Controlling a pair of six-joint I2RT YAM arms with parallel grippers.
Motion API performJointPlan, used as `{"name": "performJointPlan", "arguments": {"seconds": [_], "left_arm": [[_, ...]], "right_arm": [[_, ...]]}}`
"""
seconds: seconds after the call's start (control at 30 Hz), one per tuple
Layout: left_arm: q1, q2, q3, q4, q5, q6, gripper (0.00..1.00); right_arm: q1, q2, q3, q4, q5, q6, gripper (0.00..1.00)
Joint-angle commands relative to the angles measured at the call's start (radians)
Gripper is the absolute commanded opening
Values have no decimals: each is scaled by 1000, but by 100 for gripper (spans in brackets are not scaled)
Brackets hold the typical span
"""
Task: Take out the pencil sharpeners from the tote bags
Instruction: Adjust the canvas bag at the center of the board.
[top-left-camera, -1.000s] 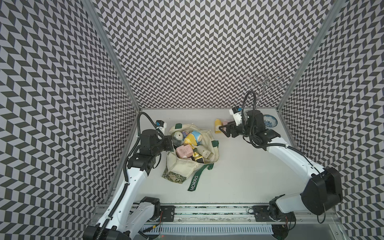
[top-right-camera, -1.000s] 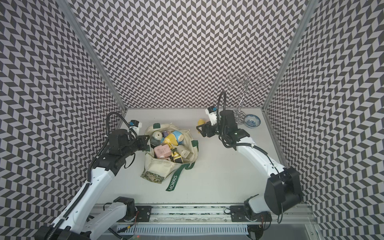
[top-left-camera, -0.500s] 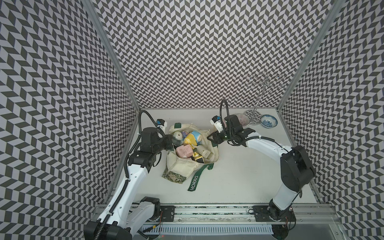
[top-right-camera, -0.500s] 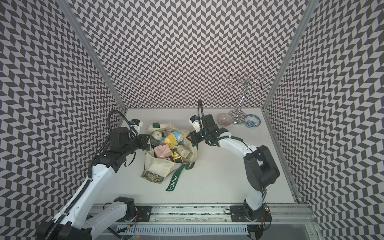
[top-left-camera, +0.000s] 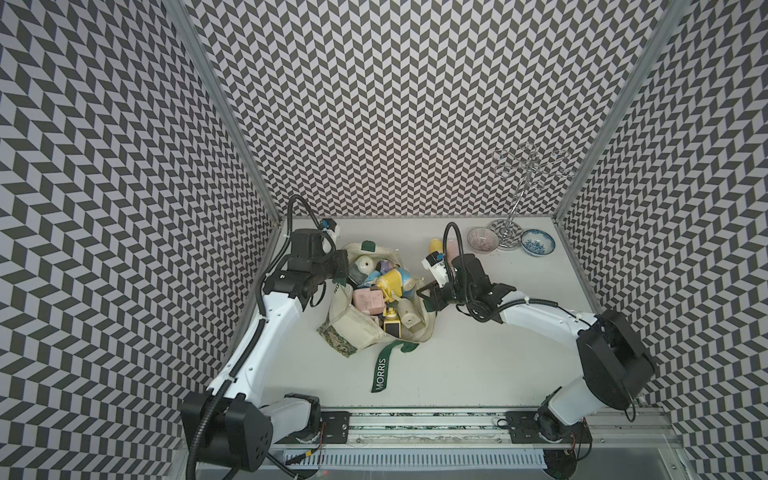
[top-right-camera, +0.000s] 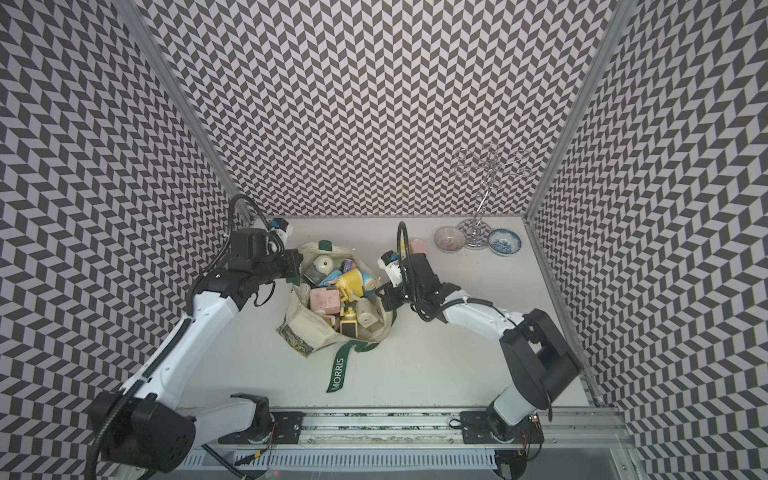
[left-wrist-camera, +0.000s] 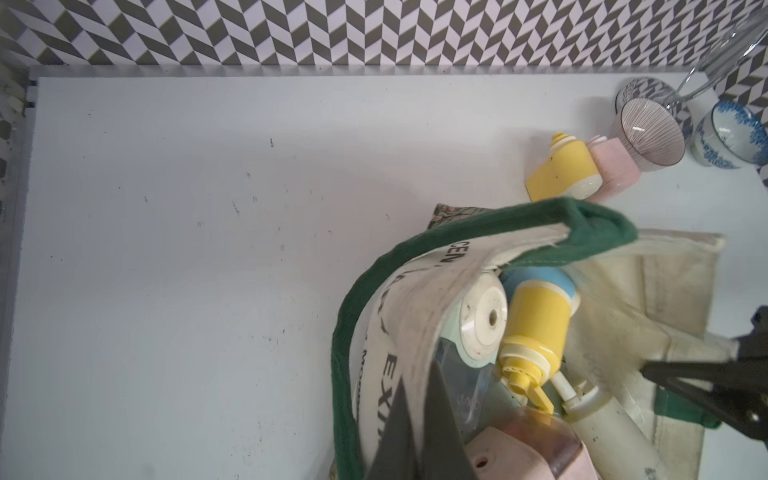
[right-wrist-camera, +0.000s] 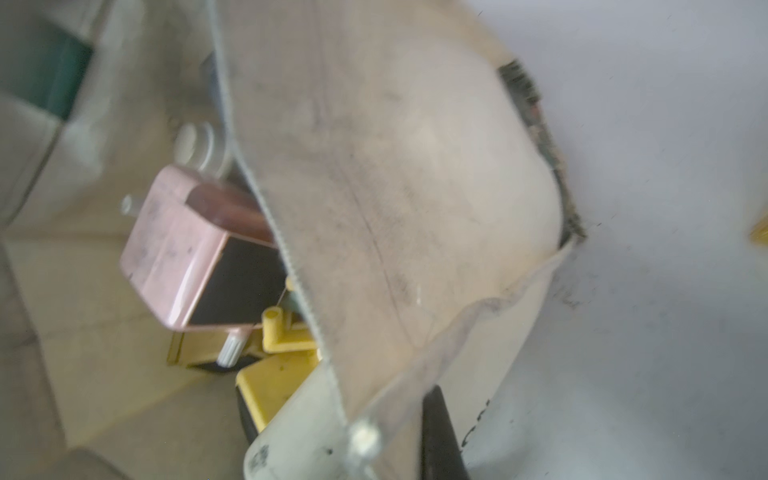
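The right pincer (top-left-camera: 427, 297) is closed tight on the right-hand rim of the bag (top-left-camera: 360, 332). Its wrist view shows cream canvas draped across and running down to the dark fingers (right-wrist-camera: 438, 432), so this reads as a pinch on cloth, not on a sharpener. Just past its tips, toward the worktop's left edge, lies the heap of sharpeners (top-left-camera: 380, 291). A beige sharpener (top-left-camera: 409, 321) sits just inside the held rim, then come a yellow sharpener (top-left-camera: 395, 279) and a pink sharpener (top-left-camera: 368, 301). On the far side of the heap the left pincer (top-left-camera: 337, 270) is likewise closed, gripping the opposite rim by the green strap (left-wrist-camera: 590, 214), which its wrist view shows raised off the worktop. The heap therefore sits between the two pincers, and the line from one to the other crosses the bag's mouth. The bag lies slumped a little left of the worktop's middle, open side up. Its long axis runs from the leafy bottom band (top-left-camera: 334, 341) at the front-left to the mouth toward the back. Both pincers are about equally near the heap and neither is free, so I judge the coming move acts on the bag, spreading or tipping it. Already out, near the back edge, lie a loose yellow sharpener (left-wrist-camera: 557, 174) and a loose pink sharpener (left-wrist-camera: 615, 166), just beside a bowl (left-wrist-camera: 656, 145).
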Motion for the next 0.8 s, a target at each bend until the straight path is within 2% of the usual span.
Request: {"name": "performJointPlan", "arguments": {"seconds": [0.0, 0.13, 0.23, 0.3, 0.4, 0.57, 0.67, 0.77], "left_arm": [[0, 27, 161, 225, 5, 101, 0], [28, 122, 235, 272, 22, 147, 0], [55, 176, 262, 334, 43, 151, 0], [72, 201, 278, 341, 95, 142, 0], [83, 212, 256, 352, 159, 137, 0], [83, 154, 153, 443, 179, 108, 0], [84, 111, 103, 476, 208, 97, 0], [78, 60, 16, 541, 217, 89, 0]], "right_arm": [[81, -80, -68, 165, -18, 69, 0], [128, -111, -144, 283, -5, 131, 0], [163, -93, -167, 316, -7, 121, 0], [166, -80, -178, 333, 4, 131, 0], [165, -62, -179, 334, 25, 112, 0], [166, -59, -167, 311, 37, 78, 1], [166, -82, -151, 270, 59, 50, 6], [166, -127, -127, 213, 90, 26, 26]]}}
